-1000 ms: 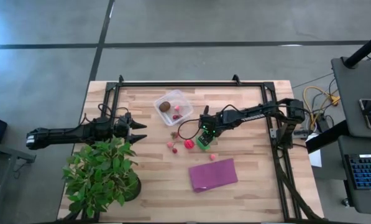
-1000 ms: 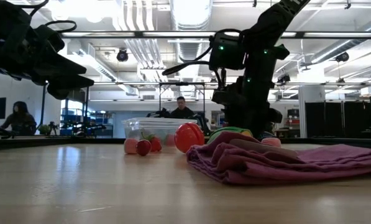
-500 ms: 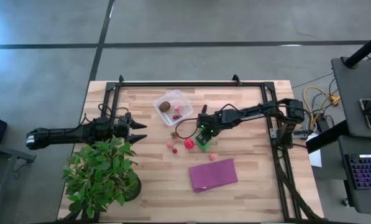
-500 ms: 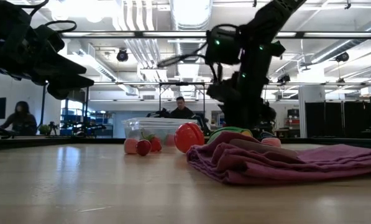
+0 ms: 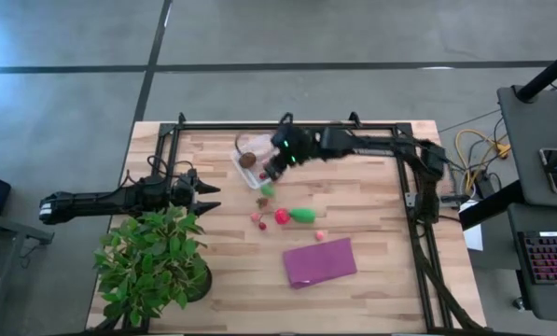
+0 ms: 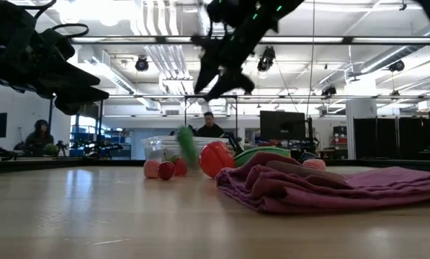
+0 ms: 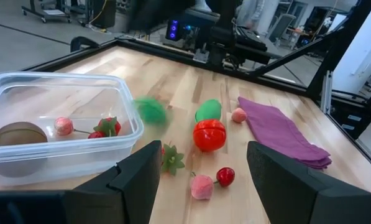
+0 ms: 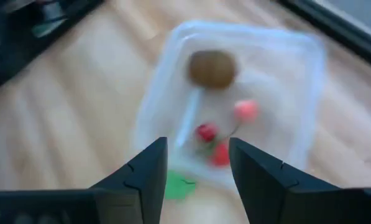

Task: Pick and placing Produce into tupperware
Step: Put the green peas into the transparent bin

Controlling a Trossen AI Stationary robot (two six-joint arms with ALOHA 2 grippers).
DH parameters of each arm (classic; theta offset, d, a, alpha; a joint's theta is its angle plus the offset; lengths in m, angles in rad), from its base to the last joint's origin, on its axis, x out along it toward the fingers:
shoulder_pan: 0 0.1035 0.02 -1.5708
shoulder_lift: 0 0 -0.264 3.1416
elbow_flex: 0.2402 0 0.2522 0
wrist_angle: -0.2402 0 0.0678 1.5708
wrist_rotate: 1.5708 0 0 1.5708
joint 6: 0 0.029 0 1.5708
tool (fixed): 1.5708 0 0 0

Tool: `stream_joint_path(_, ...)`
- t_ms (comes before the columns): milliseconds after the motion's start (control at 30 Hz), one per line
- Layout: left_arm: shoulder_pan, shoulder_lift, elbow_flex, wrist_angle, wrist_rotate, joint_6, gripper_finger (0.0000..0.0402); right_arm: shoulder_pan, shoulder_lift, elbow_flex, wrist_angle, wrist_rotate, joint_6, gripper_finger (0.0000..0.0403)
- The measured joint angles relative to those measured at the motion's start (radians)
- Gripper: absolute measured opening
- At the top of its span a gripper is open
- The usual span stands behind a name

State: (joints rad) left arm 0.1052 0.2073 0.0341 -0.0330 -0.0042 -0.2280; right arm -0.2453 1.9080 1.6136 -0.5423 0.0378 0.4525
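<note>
— What is the left arm doing?

— It is waiting at the left edge of the surface (image 5: 371, 177), just behind the potted plant (image 5: 152, 261). Its tool (image 7: 204, 146) is standing with the fingers apart and nothing between them.

— And the tupperware?

— The tupperware (image 5: 259, 154) is sitting toward the far middle of the surface. A brown ball (image 7: 17, 134), a pink berry (image 7: 63, 125) and a strawberry (image 7: 107, 126) are lying inside it.

— Where is the right tool working?

— The right tool (image 8: 197, 142) is hanging above the tupperware's near right corner, fingers apart, gripping nothing.

— Is anything lying beside the box?

— A small green piece (image 5: 266, 189) is showing just outside the near wall, below that tool. It is smeared in every view, so I cannot tell whether it is resting on the wood or hanging in the air.

— And further right?

— A red tomato (image 5: 284, 216) is lying near the middle, touching a green oblong vegetable (image 5: 304, 215). A small pink berry and a red cherry are sitting to the tomato's left, and another pink berry (image 5: 320, 235) is lying beside the purple cloth (image 5: 320, 261) at the near side.
</note>
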Motion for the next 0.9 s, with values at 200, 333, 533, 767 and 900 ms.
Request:
stream_joint_path(200,0.000,0.000,0.000,0.000,0.000,0.000,0.0224,-0.088,0.206,0.224,-0.196,-0.077,-0.057,0.0156)
stream_joint_path(333,0.000,0.001,0.000,0.000,0.000,0.000,0.0224,-0.060,0.265,0.337,-0.318,-0.090,-0.165,0.0151)
stream_joint_path(533,0.000,0.000,0.000,0.000,0.000,0.000,0.0224,-0.006,0.277,0.361,-0.357,-0.068,-0.211,0.0164)
stream_joint_path(767,0.000,0.001,0.000,0.000,0.000,0.000,0.0224,0.036,0.275,0.308,-0.465,-0.063,-0.075,0.0211)
stream_joint_path(900,0.000,0.000,0.000,0.000,0.000,0.000,0.0224,0.066,0.275,0.280,-0.393,-0.068,0.025,0.0250)
